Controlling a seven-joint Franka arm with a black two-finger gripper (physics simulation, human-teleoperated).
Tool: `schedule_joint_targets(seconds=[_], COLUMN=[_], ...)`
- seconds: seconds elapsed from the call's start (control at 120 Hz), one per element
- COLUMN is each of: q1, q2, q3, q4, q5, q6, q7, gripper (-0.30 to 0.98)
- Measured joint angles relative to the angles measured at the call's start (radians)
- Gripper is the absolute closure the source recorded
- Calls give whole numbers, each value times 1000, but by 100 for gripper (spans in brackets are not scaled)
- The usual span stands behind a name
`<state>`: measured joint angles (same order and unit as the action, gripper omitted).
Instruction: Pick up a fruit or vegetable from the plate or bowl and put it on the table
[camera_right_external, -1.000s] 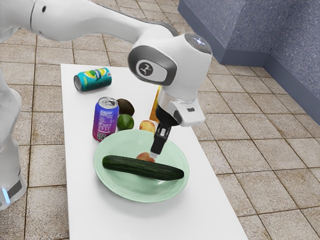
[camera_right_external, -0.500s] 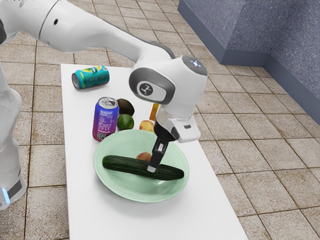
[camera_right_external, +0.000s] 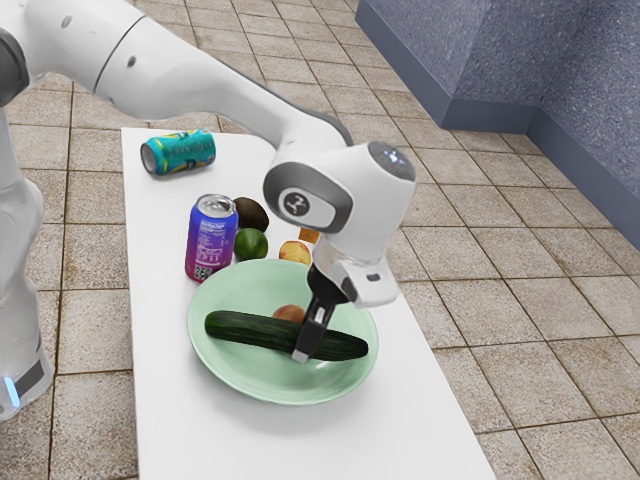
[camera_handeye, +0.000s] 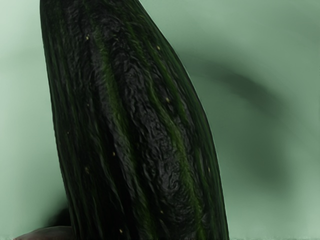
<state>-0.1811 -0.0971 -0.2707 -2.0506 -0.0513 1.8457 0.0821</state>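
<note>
White arm (camera_right_external: 195, 75) comes in at the exterior view's left, reaching over the white table (camera_right_external: 240, 440). Nearest that side: teal can (camera_right_external: 185, 153), lying on its side toward the table's far end. Next, blue-and-purple can (camera_right_external: 208, 240), upright near the bowl. Just beside it, avocado (camera_right_external: 252, 214), dark skinned, with a lime (camera_right_external: 251, 245) close in front.

Pale green bowl (camera_right_external: 270, 386) takes up the middle. Cucumber (camera_right_external: 250, 330) lies inside, stretched from the bowl's left part to its right. Reddish-brown round fruit (camera_right_external: 288, 313) also in the bowl, on the cucumber's far side, partly hidden by it. Beyond the rim, on the table, yellow-and-red fruit (camera_right_external: 293, 252); behind that, an orange-coloured item (camera_right_external: 309, 235), mostly covered by the arm, kind unclear.

Gripper (camera_right_external: 303, 354) is down in the bowl, tilted, at the cucumber's right half. Cannot tell whether it is open, closed or gripping. Wrist view: ridged dark green skin close up, soft shadow on the bowl alongside. Farthest right, tiled floor (camera_right_external: 500, 300) and a blue-grey wall (camera_right_external: 520, 60).
</note>
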Motion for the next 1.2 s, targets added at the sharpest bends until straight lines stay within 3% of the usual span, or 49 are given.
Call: schedule_joint_targets(seconds=[0.392,0.617,0.85,1.1,1.2], q1=[-2,-1,-2,1,35], q2=[5,4,5,-3,35], q3=[-13,-19,-20,-52,-186], q4=[-10,-20,-18,232,275], q5=[1,7,12,33,35], q6=[12,22,18,-131,-163], q7=[3,-8,-26,-71,-93], gripper=[1,39,46,46,46])
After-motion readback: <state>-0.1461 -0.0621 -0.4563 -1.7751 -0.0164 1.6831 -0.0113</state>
